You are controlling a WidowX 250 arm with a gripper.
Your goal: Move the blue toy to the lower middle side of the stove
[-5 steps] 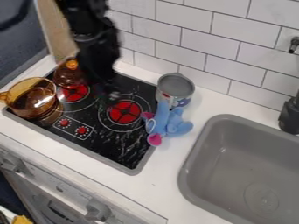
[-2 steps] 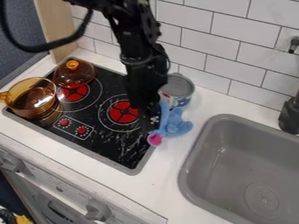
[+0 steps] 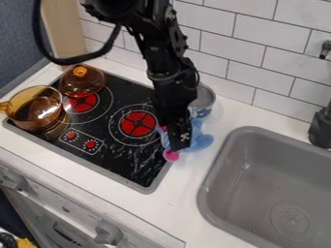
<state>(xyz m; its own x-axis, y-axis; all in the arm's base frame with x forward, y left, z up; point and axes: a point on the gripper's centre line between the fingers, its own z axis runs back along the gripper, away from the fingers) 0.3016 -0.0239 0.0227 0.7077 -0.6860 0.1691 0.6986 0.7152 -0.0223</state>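
At the left of the black stove (image 3: 126, 162), a see-through amber pot (image 3: 37, 107) is placed with its handle pointing left; what is held inside cannot be made out. Beside it, a domed amber lid (image 3: 82, 83) with an orange knob is set by the upper-left burner. Behind the toy, a grey container (image 3: 204, 99) is partly hidden by the arm (image 3: 169, 68), its contents blocked from sight. In the grey sink (image 3: 255, 189), sunk into the white table (image 3: 184, 208) at the right, a round drain is seen.

The blue toy (image 3: 202, 140) is found at the stove's right edge, lying partly over the table. Its pink parts are turned left, towards the burners, and its blue limbs right; its long axis is too covered to be judged. Its middle is hidden by the tool (image 3: 180, 147), and whether that is parted or closed cannot be told.

Compared with the earlier frames, the tool has been brought right and lower, over the toy, which is seen in about the same spot
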